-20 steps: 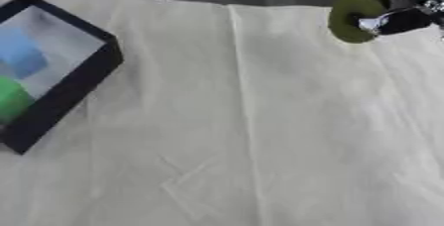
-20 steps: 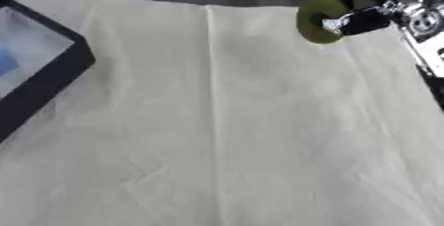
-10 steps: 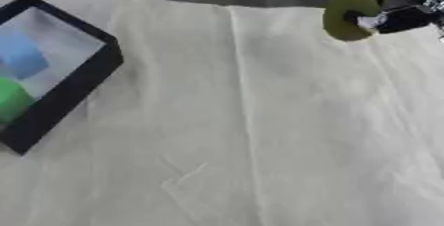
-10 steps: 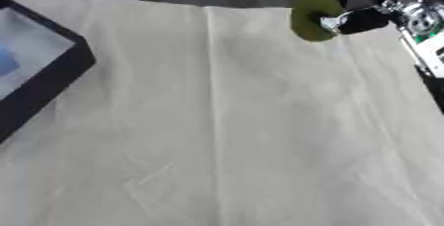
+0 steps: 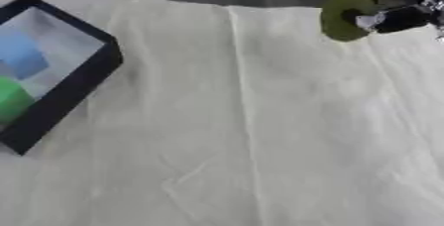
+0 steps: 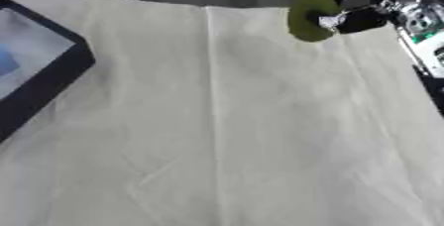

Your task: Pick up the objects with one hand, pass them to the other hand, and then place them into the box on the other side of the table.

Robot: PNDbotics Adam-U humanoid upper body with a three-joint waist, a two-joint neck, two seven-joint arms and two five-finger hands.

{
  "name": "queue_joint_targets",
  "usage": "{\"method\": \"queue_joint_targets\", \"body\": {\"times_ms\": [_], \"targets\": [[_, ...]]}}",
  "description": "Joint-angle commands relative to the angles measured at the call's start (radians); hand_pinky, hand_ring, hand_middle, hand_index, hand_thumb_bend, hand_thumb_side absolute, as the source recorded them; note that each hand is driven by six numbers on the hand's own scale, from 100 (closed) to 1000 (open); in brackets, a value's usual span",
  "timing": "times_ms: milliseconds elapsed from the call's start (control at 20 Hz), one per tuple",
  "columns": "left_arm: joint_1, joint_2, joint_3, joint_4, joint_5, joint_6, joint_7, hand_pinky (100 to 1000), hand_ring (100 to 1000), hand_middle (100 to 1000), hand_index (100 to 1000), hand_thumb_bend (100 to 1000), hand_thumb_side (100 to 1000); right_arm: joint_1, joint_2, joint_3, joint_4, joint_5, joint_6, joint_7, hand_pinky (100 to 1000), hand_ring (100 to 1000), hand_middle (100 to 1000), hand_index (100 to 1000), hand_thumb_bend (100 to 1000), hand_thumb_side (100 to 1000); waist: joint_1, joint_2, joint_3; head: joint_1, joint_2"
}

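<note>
an olive-green rounded object [image 5: 343, 14] hangs above the far right part of the desk [image 5: 260, 121], pinched in the curled fingers of the right robot hand [image 5: 395, 17], which comes in from the upper right corner. a pale cream cloth [image 6: 260, 136], creased and with a long fold line running away from the camera, covers the desk. at the left edge sits a black-walled box [image 5: 83, 84] with a white floor, holding a blue block [image 5: 22, 56] and a green block [image 5: 10, 98]. beyond the far edge the floor is dark grey.

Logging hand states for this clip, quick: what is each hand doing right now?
Right hand: shut on the olive-green round object, held above the table.
Left hand: not in view.
</note>
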Motion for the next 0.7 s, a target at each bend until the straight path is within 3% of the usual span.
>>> {"method": "queue_joint_targets", "body": {"times_ms": [50, 700], "targets": [[-0.007, 0.039, 0.02, -0.015, 0.003, -0.001, 0.005, 747, 646, 614, 674, 412, 423, -0.011, -0.018, -0.014, -0.027, -0.015, -0.001, -0.006, 645, 512, 334, 434, 366, 100, 0.006, -0.026, 0.001, -0.001, 0.002], [0.001, 0.041, 0.022, -0.019, 0.002, -0.001, 0.007, 746, 645, 613, 673, 413, 422, -0.006, 0.007, -0.013, -0.056, -0.041, -0.005, -0.012, 640, 506, 327, 431, 351, 100, 0.005, -0.026, 0.0, 0.001, 0.008]]}}
